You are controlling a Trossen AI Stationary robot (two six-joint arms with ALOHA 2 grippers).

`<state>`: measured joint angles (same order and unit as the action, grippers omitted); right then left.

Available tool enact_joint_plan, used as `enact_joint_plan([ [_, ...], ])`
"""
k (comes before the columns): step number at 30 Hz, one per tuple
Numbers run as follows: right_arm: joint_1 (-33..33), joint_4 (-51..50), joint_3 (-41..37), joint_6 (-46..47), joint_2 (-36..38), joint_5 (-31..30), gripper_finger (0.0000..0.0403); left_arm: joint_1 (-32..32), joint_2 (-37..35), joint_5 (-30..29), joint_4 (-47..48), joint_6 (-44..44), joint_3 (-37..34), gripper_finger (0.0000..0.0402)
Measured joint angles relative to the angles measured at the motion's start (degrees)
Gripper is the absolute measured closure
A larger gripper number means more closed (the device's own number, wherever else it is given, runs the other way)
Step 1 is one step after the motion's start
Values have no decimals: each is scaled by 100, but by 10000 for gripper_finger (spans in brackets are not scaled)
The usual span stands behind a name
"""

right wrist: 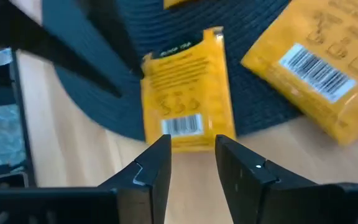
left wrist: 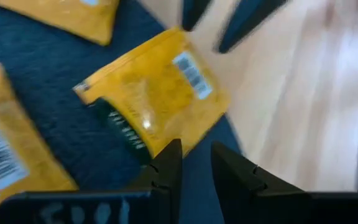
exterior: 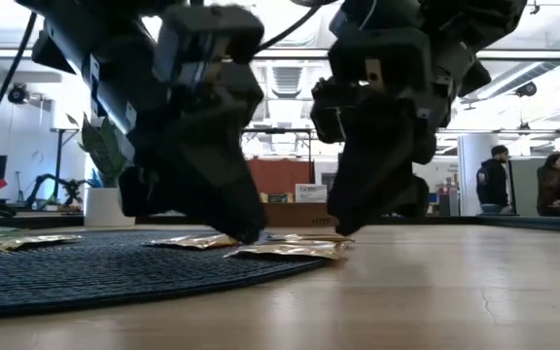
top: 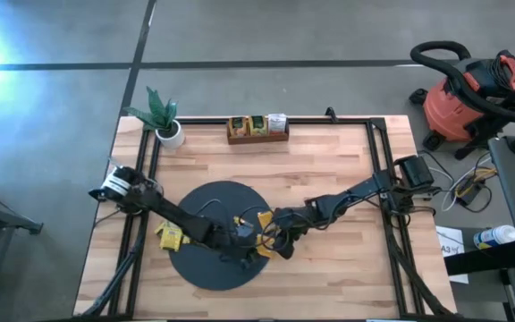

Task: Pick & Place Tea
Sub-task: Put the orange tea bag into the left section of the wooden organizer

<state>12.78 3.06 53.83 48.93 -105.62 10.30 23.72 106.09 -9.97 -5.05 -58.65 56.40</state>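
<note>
Both end effectors lowered over tea packets at the right edge of the black round mat (top: 222,234).

The left end effector (left wrist: 194,158) and the right end effector (right wrist: 192,152) are seen with fingers narrowly parted and nothing between them; a yellow tea packet (right wrist: 185,93) lies just ahead of the right one, overhanging the mat onto the worktop (top: 347,179). Several packets (top: 170,235) are still scattered on the mat. A few appear already stowed in the wooden tray (top: 257,128) at the far edge, though this is hard to confirm; most of the work is judged unfinished.
</note>
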Motion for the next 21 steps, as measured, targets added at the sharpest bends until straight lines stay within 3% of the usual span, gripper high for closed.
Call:
enact_joint_plan([
  [13, 0, 232, 2, -83, -105, 385, 284, -210, 340, -3, -77, 7, 155, 322],
  [21, 20, 372, 289, -283, -101, 523, 315, -273, 327, -5, -47, 146, 172, 322],
])
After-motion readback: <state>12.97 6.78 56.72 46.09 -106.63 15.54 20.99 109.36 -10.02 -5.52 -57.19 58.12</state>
